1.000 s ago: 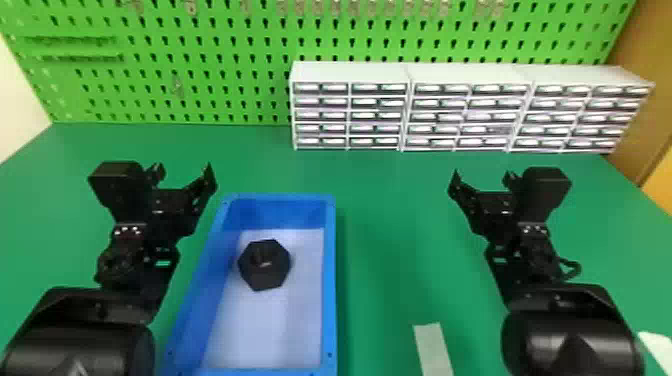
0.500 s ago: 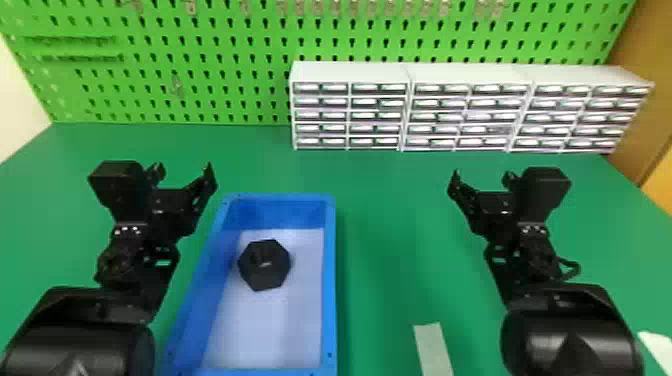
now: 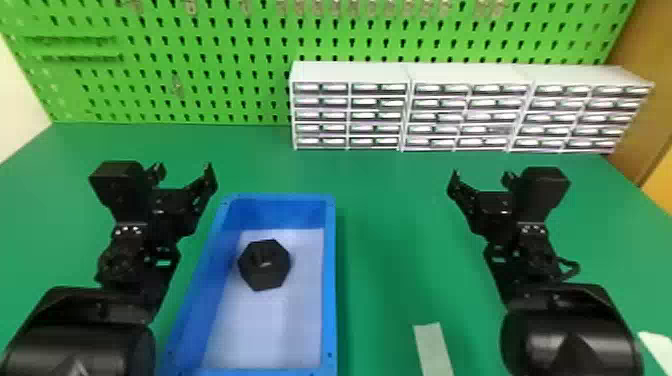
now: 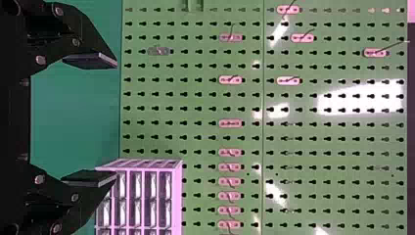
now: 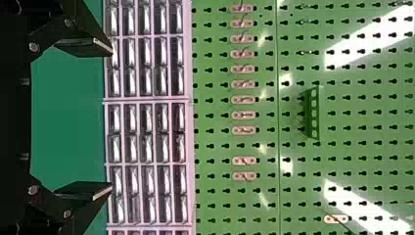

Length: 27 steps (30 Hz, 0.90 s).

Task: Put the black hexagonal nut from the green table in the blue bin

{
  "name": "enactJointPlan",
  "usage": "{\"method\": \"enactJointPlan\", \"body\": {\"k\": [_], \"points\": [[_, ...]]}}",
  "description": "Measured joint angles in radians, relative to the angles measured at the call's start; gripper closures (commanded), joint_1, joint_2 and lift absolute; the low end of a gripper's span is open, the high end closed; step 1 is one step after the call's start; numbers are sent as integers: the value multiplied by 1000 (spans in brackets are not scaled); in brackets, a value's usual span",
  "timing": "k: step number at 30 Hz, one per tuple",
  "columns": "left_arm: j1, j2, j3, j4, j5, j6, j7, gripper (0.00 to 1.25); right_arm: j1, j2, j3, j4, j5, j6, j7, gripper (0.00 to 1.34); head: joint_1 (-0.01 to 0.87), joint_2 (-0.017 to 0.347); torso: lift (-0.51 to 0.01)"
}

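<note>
Nut, black, matt and six-sided around a central hole, inside the blue bin, on its pale floor toward the far end. Bin long and rectangular, flat-rimmed, set on the smooth green table. At left, left gripper, black and angular, flat fingers spread wide; at right, right gripper, likewise wide. Beyond, boxy white drawer cabinets in a row before a green pegboard, punched with keyhole-shaped slots.
</note>
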Motion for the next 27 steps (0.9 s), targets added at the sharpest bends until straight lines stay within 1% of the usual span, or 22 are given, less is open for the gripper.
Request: {"method": "enactJointPlan", "body": {"k": [27], "points": [[0, 0, -3, 0, 0, 0, 5, 444, 1, 0, -2, 0, 0, 1, 0, 308, 686, 52, -97]]}}
